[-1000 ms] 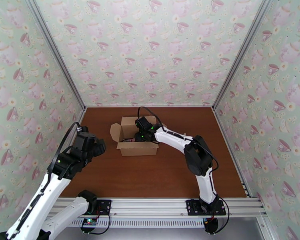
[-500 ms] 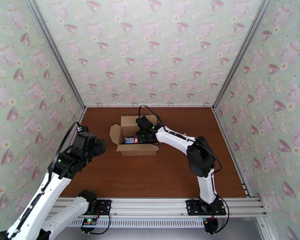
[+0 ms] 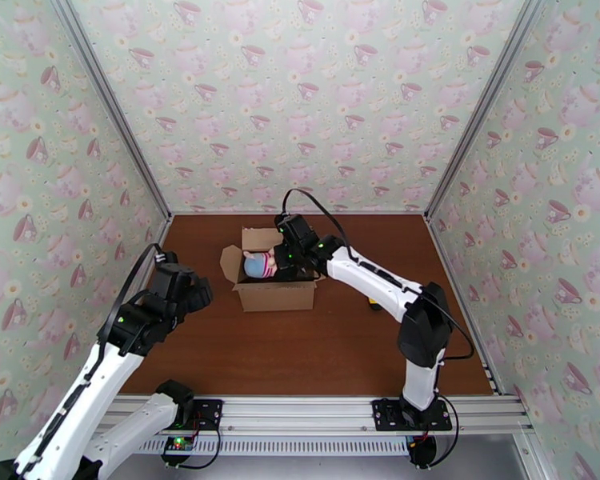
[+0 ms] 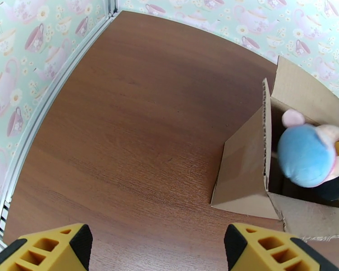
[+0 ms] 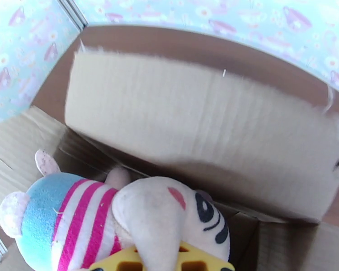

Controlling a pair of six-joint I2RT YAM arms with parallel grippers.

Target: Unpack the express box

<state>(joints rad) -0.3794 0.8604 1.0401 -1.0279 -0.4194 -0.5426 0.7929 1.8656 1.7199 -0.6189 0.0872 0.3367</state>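
Right gripper (image 5: 162, 263) is clamped on the plush doll (image 5: 124, 213). On the right wrist view the yellow fingers pinch it from underneath, near the face. From the top view, the doll (image 3: 258, 265) sits up at the mouth of the express box (image 3: 276, 296), on its 9 o'clock side, blue bottom poking over the rim. The box is on the bench (image 3: 340, 346), around 12 o'clock from the middle, toward the back wall, and its flaps are folded out.

Left gripper (image 4: 156, 249) has its jaws wide apart with nothing in them. It hangs over bare bench at about 8 o'clock from the box, well apart from it.

So I'd say it's well along: box opened, doll gripped. What's left is getting it clear of the rim and setting it down on the bench. I can't tell if anything else is in there.
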